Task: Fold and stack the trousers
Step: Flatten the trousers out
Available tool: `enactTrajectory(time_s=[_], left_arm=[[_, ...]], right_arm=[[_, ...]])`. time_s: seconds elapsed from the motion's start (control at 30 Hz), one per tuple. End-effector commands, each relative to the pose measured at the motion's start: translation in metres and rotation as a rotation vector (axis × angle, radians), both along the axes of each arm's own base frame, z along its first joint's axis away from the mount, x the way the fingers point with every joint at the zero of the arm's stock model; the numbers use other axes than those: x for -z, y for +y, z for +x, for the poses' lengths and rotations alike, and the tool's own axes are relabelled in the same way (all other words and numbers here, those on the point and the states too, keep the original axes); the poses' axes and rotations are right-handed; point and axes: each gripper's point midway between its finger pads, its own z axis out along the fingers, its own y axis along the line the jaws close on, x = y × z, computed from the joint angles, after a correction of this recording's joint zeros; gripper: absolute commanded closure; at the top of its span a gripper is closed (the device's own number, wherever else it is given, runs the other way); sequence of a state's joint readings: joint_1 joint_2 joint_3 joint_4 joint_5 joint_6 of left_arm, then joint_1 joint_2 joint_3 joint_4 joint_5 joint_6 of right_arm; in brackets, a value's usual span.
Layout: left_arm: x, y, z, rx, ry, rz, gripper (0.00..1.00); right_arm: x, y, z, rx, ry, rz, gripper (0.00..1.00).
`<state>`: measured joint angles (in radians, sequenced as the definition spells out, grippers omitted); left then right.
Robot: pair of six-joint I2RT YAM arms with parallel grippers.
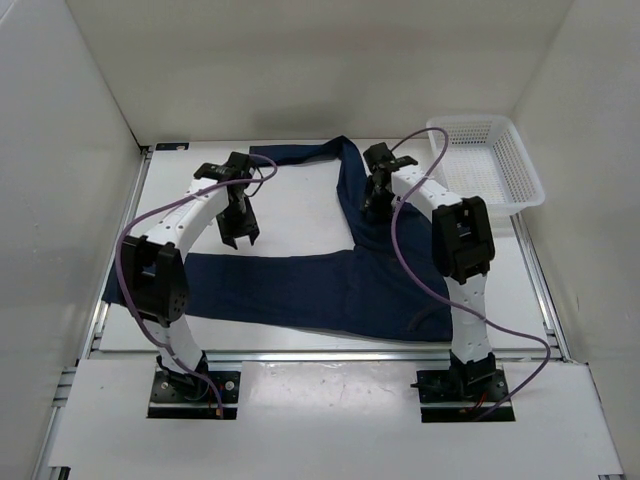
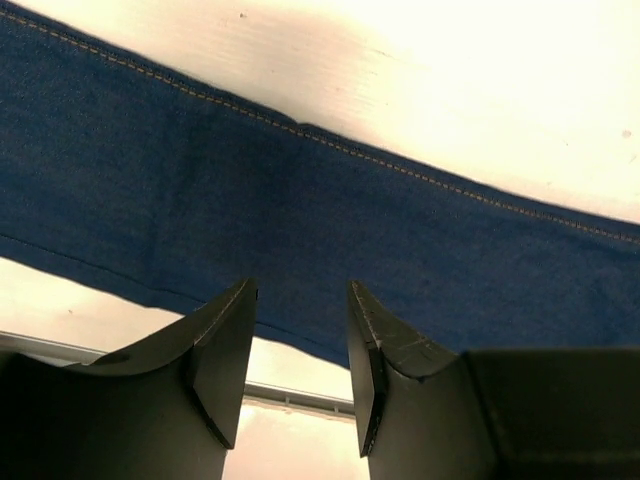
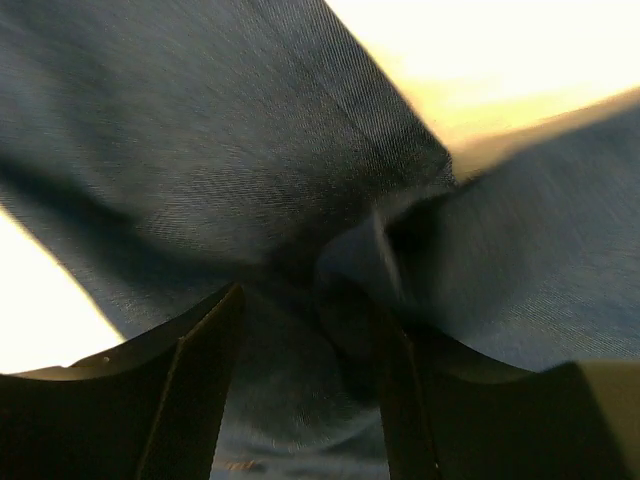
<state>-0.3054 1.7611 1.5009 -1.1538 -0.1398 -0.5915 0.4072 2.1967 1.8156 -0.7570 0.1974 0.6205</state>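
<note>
Two grippers hang over the jeans, and neither one pinches cloth. The left gripper has its jaws moderately apart with nothing between them. It points down just past the far, tan-stitched edge of the near leg, a likely place from which to take that edge for a fold. The right gripper also has its jaws apart, above a raised ridge of denim near the crotch. That view is blurred, so I cannot tell whether a finger touches the ridge, but the cloth looks loose rather than clamped.

The jeans lie open in an L on the desk. The near leg runs flat across the near side, its cuff at the left edge. The other leg runs away from the arms and bends left along the back. Spread like this, both legs are within reach, one for each arm. By my judgement no fold is made yet, and the legs must first be brought together. A white basket sits at the far right, apart from the cloth.
</note>
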Motion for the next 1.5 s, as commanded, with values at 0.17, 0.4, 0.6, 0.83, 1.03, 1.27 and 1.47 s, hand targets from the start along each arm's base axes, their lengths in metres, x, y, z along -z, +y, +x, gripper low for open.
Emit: enactTrajectory(time_s=[0.17,0.4,0.6,0.83,1.03,1.27,1.47], left_arm=[[-0.052,-0.008,0.009,0.039,-0.127,-0.048,0.48],[-0.059,-0.02,0.034,0.045,-0.146,-0.076,0.48],[-0.061,-0.038,0.066,0.048,-0.166,-0.107,0.9],[-0.045,-0.079,0.119,0.055,-0.168,-0.187,0.48],[-0.01,-0.09,0.179,-0.005,-0.199,-0.242,0.26],[0.013,-0.1,0.223,-0.054,-0.268,-0.315,0.22],[0.004,-0.111,0.248,-0.094,-0.349,-0.41,0.25]], right_arm=[[0.023,0.012,-0.062,-0.094,0.081,-0.019,0.45],[0.037,0.01,-0.17,-0.253,0.157,-0.061,0.47],[0.016,-0.007,-0.22,-0.338,0.124,-0.133,0.53],[-0.059,-0.033,-0.209,-0.329,-0.057,-0.203,0.44],[-0.096,-0.03,-0.189,-0.29,-0.145,-0.181,0.32],[-0.102,-0.037,-0.195,-0.263,-0.137,-0.183,0.32],[-0.101,-0.038,-0.206,-0.268,-0.11,-0.165,0.32]])
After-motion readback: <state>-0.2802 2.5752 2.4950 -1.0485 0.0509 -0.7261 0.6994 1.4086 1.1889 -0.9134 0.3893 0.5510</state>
